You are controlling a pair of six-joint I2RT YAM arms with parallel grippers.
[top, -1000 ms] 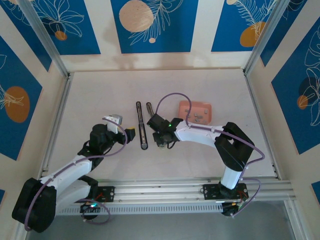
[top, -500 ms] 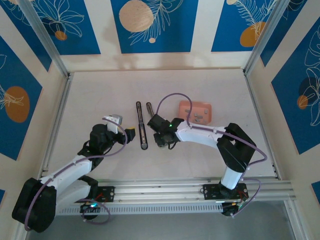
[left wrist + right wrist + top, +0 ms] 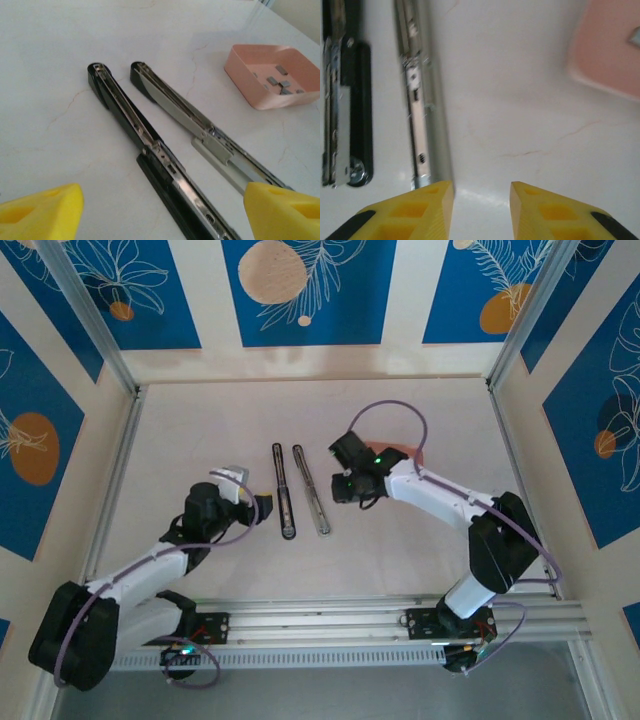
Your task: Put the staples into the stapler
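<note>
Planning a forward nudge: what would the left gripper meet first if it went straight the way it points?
Most likely the stapler: its black arm lies directly ahead, between the open fingertips of the left gripper. Height above the table is unclear.

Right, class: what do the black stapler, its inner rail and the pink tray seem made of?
Slim black stapler: glossy shell, probably plastic or painted metal, judging by edge highlights. Its silvery-grey inner rail: bare metal, with bright reflections. Salmon-pink square tray: matte, smooth rounded walls, likely plastic or silicone.
</note>
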